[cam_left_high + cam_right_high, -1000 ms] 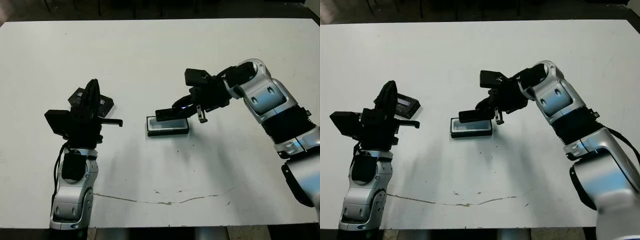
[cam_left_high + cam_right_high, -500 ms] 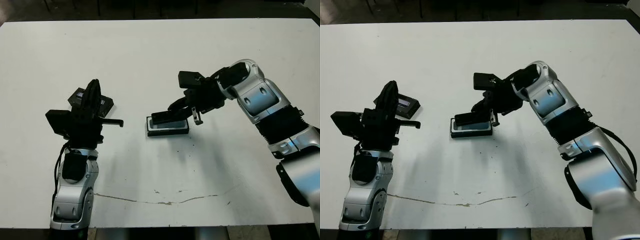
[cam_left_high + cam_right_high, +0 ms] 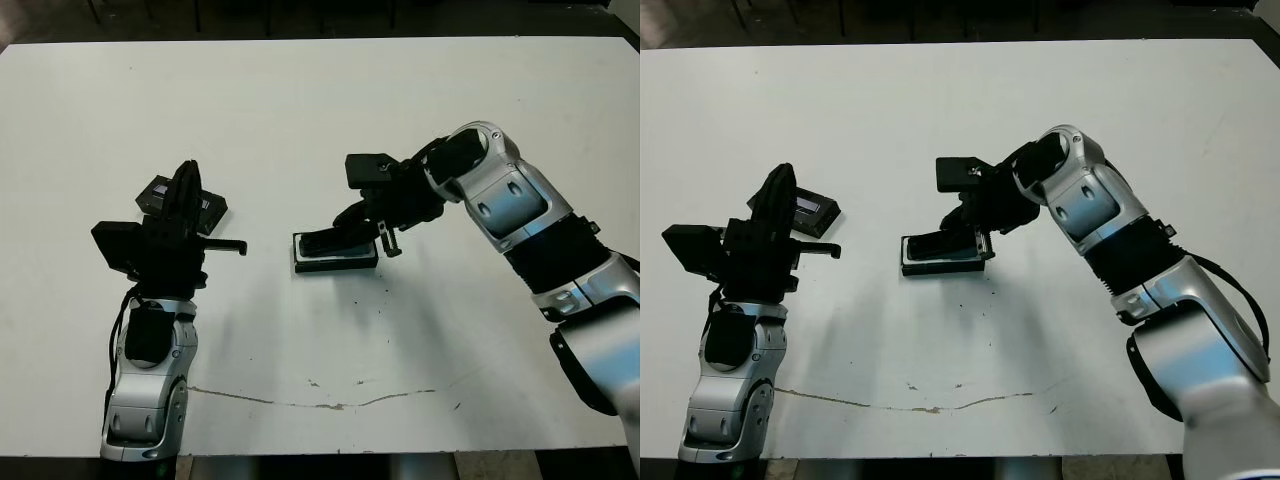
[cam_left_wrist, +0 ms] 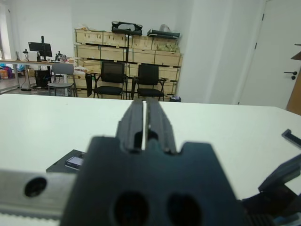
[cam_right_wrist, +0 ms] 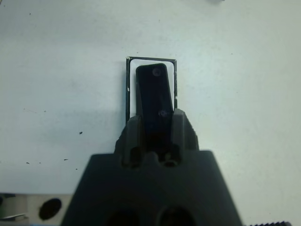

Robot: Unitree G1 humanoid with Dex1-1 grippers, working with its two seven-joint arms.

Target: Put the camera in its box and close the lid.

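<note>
In the middle of the table lies the box (image 3: pixel 338 266), a shallow black tray with white lining. The camera (image 3: pixel 332 241), a slim black bar, is held lengthwise just over the tray and inside its outline, with my right gripper (image 3: pixel 368 233) shut on its near end. The right wrist view shows the camera (image 5: pixel 153 96) between the two fingers, with the box rim (image 5: pixel 127 89) framing it. Whether it touches the lining I cannot tell. My left gripper (image 3: pixel 185 190) points roughly level at the left, shut and holding nothing. Just behind it lies the flat black lid (image 3: pixel 812 211).
A thin brownish crack or mark (image 3: pixel 330 402) runs along the table near the front edge. Beyond the table's far side the left wrist view shows office chairs (image 4: pixel 129 80) and shelves of boxes.
My right gripper has carried the camera leftward and down, from above the box's right end to lie along the tray. The left arm has stayed still.
</note>
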